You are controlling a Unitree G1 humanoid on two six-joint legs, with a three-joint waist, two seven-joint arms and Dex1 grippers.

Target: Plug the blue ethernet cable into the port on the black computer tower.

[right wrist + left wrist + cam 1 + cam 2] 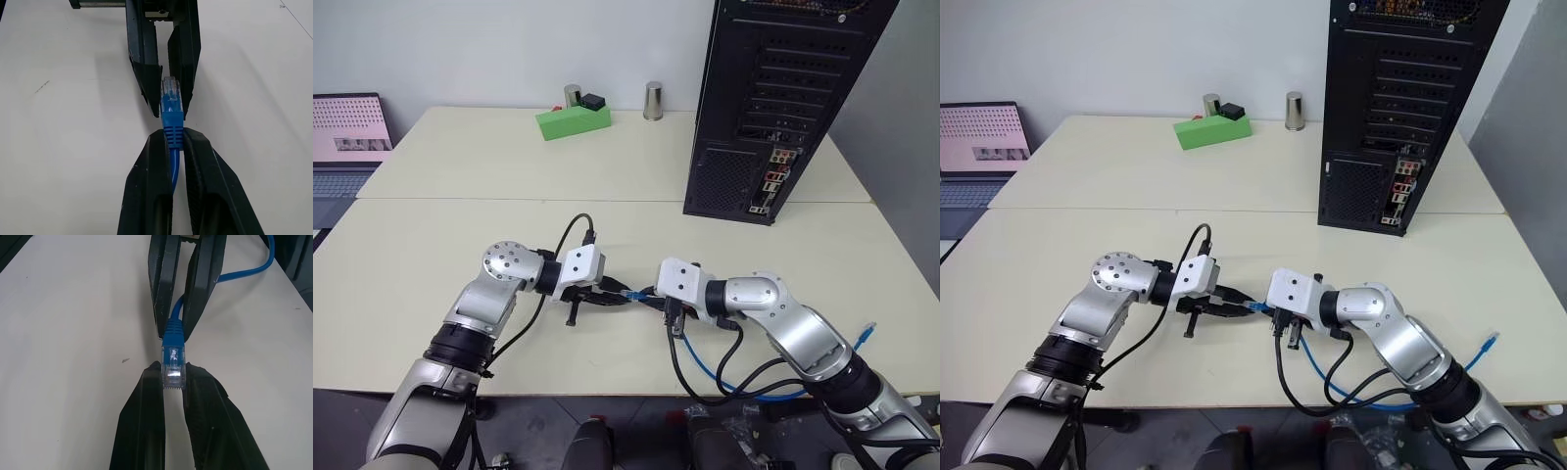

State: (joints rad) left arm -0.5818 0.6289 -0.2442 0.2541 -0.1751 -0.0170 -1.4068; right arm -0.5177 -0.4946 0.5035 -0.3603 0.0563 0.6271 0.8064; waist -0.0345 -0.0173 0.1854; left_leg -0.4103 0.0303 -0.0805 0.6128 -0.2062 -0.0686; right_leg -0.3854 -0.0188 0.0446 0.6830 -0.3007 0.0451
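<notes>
Pale table (460,225) carries a handover: right fingers (172,142) clamp the blue ethernet cable (171,113) by its boot, left fingers (174,378) pinch its plug, steadying it; black computer tower (773,108) waits beyond.

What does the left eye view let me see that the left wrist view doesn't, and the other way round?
Left eye view: the black computer tower at the table's far side, a green block and a laptop. Left wrist view: the clear plug up close, pinched between the left gripper's fingertips. Both: the blue ethernet cable, held by the right gripper too.
</notes>
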